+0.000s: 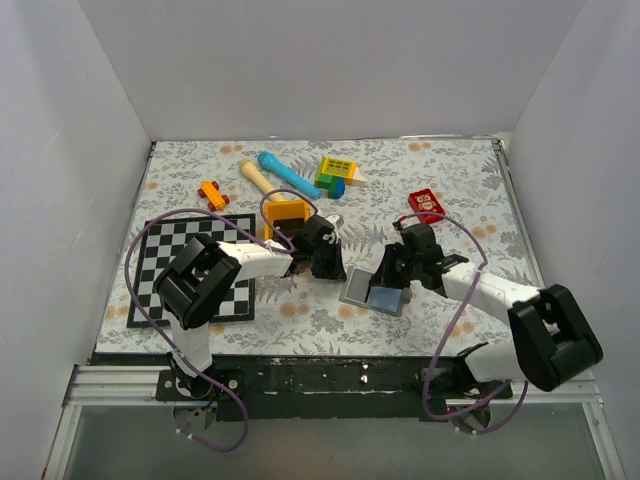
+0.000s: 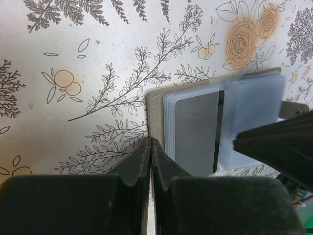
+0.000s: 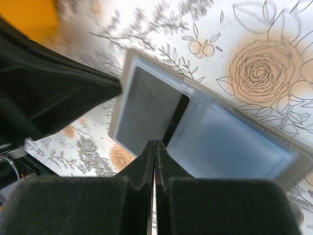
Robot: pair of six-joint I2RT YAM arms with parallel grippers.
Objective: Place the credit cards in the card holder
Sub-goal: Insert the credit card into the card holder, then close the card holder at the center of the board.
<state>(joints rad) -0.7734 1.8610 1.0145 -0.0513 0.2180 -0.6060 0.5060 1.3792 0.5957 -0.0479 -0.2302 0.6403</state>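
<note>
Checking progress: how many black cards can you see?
1: a black card tucked in a pocket of the open wallet. Others may be hidden from view.

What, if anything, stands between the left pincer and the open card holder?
Nothing visible does. In the left wrist view the shut left pincer sits right at the grey edge of the card holder, with only bare floral tabletop beside it.

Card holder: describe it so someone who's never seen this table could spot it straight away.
On the floral table, look at the middle of the near side, right of the checkerboard mat. The card holder lies open and flat there. It is the only grey thing, with pale blue pockets and a dark credit card inside, unlike the red block behind it.
</note>
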